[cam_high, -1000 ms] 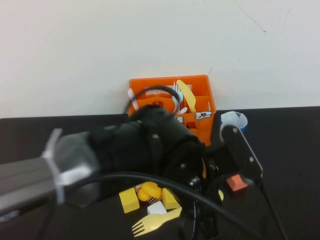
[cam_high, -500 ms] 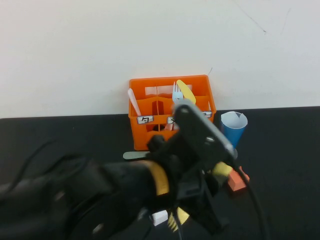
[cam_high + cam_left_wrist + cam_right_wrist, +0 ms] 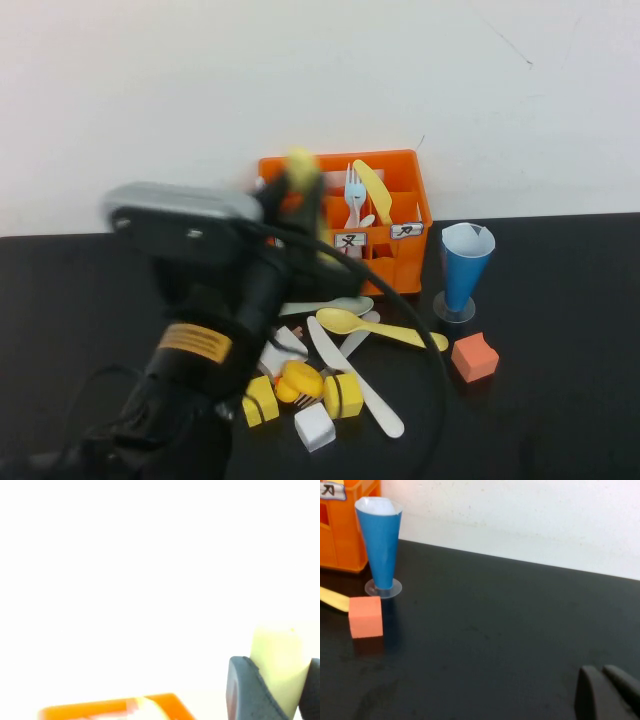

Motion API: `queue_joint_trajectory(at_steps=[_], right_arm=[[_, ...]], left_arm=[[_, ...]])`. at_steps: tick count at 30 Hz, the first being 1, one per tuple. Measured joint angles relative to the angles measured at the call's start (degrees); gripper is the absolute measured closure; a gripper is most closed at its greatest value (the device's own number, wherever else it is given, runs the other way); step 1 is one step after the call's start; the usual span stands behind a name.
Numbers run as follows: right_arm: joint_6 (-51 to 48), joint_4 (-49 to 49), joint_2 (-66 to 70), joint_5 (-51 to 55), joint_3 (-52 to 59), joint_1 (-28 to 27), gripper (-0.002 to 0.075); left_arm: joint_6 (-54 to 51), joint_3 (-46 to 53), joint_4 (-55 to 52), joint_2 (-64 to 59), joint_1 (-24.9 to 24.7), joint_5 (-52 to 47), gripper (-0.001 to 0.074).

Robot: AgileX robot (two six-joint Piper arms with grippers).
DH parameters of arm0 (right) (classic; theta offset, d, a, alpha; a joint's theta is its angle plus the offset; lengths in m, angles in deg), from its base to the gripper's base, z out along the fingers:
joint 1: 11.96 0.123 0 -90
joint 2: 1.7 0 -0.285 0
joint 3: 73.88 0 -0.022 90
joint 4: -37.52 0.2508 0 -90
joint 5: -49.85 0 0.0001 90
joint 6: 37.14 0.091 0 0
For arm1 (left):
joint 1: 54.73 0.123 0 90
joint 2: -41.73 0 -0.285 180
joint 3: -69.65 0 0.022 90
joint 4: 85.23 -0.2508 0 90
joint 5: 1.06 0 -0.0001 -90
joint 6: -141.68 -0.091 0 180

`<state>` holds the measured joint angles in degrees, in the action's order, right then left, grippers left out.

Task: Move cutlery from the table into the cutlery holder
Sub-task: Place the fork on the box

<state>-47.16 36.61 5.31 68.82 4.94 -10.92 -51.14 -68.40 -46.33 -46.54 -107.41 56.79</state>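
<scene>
My left gripper (image 3: 292, 196) is raised in front of the left part of the orange cutlery holder (image 3: 398, 266) and is shut on the pale yellow fork (image 3: 299, 165), whose rounded handle end sticks up above the fingers. In the left wrist view the handle (image 3: 280, 655) sits between the dark fingers, with the holder's rim (image 3: 100, 710) below. The arm hides the holder's left compartments and the fork's tines. My right gripper (image 3: 607, 690) is shut and empty, well above the bare black table to the right of the holder (image 3: 335, 535); it is not in the high view.
A blue cone cup (image 3: 465, 262) and an orange cube (image 3: 474, 357) stand right of the holder. A yellow spoon (image 3: 370, 326), a white knife (image 3: 362, 388), yellow blocks, a rubber duck (image 3: 300, 382) and a white cube (image 3: 314, 428) lie in front. The holder contains a pale fork and a yellow knife.
My left arm swung from low over the pile at the front up and back to the holder's left side. The yellow fork that lay at the front is off the table, in the left gripper.
</scene>
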Motion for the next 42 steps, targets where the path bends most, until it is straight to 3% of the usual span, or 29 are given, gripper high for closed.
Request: queue_joint_trajectory(at_steps=[4, 12, 22, 29, 35, 42], right_arm=[[0.0, 0.0, 0.0, 0.0, 0.0, 0.0, 0.0729], [0.0, 0.0, 0.0, 0.0, 0.0, 0.0, 0.0729], [0.0, 0.0, 0.0, 0.0, 0.0, 0.0, 0.0729], [0.0, 0.0, 0.0, 0.0, 0.0, 0.0, 0.0729], [0.0, 0.0, 0.0, 0.0, 0.0, 0.0, 0.0729], [0.0, 0.0, 0.0, 0.0, 0.0, 0.0, 0.0729]], left_arm=[[-1.1, 0.0, 4.7, -4.6, 1.9, 6.6, 0.0545], [2.6, -2.5, -5.4, -10.0, 12.5, 7.2, 0.0545], [14.1, -12.2, -19.5, -12.5, 26.2, -3.8, 0.0545], [20.3, -17.4, -27.6, -15.1, 28.4, -7.2, 0.0545], [31.4, -23.2, -44.5, -21.2, 28.4, -7.9, 0.0545], [37.4, -32.0, -50.3, -30.9, 28.3, -11.3, 0.0545]])
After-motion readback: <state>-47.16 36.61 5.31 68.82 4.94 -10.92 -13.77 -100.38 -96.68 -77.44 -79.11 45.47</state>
